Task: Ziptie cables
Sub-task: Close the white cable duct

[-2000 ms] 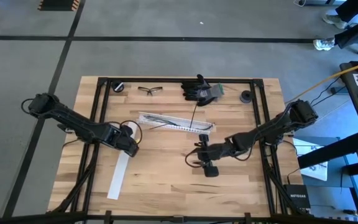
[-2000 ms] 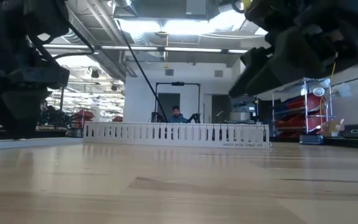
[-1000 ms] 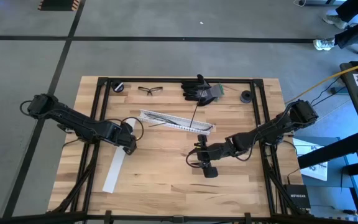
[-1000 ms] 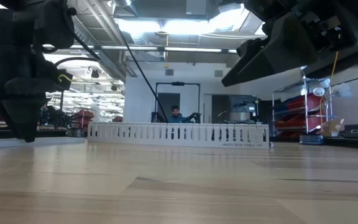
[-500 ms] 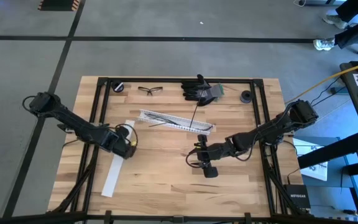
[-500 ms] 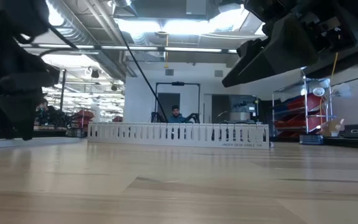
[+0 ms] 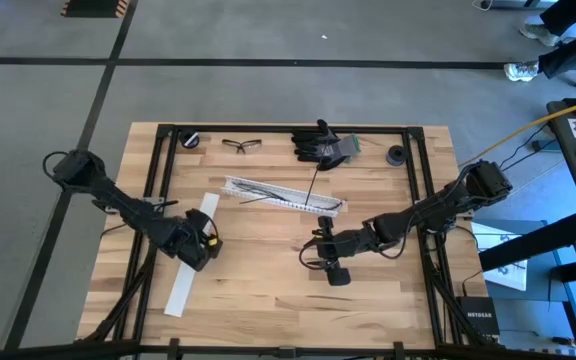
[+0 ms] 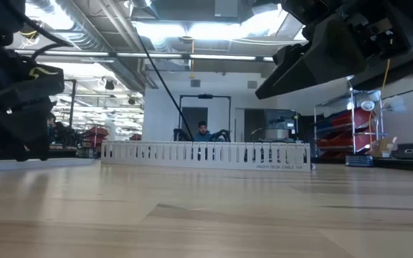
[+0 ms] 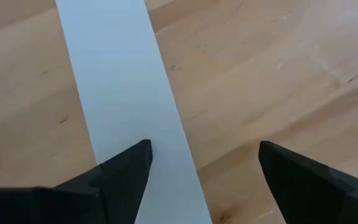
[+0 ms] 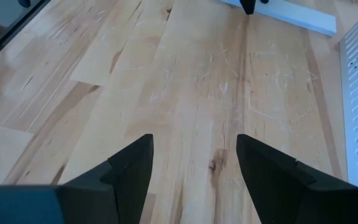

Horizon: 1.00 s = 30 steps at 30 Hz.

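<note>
Hovering low over the flat white strip (image 7: 192,255), the left tool (image 7: 206,243) has its fingers (image 9: 126,171) spread apart, one above the strip and the other above bare bench (image 7: 268,280). Well off toward the right tool and farther back, the cables (image 7: 268,192) lie along the white slotted rail (image 7: 286,194), one dark wire (image 7: 314,182) sticking up into the air. Just in front of that rail's end, the right tool (image 7: 315,252) hangs above bare wood, fingers (image 10: 132,168) apart and holding nothing.
</note>
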Each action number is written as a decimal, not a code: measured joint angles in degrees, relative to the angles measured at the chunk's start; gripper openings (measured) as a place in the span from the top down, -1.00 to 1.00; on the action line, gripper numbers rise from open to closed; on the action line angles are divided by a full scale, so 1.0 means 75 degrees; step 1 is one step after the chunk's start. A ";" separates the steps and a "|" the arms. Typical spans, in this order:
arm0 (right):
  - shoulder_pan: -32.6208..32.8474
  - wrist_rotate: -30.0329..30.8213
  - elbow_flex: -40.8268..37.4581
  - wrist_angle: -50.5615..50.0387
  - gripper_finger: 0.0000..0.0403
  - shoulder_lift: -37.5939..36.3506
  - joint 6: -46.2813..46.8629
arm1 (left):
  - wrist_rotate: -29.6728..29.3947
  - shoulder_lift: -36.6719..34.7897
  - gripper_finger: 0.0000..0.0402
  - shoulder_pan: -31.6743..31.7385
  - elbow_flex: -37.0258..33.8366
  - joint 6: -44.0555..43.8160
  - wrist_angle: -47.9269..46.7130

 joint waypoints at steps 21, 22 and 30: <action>-0.0003 0.0003 0.0000 0.0062 -0.08 0.0000 -0.0005 | -0.0353 0.1079 -0.41 -0.0174 0.0689 -0.0068 -0.0689; -0.0003 0.0003 0.0000 0.0062 -0.08 -0.0003 -0.0005 | -0.0232 0.1092 -0.41 -0.0169 0.0834 -0.0076 -0.1100; -0.0003 0.0003 0.0000 0.0044 -0.08 -0.0001 -0.0026 | -0.0204 0.1067 -0.41 -0.0186 0.1235 -0.0400 -0.2430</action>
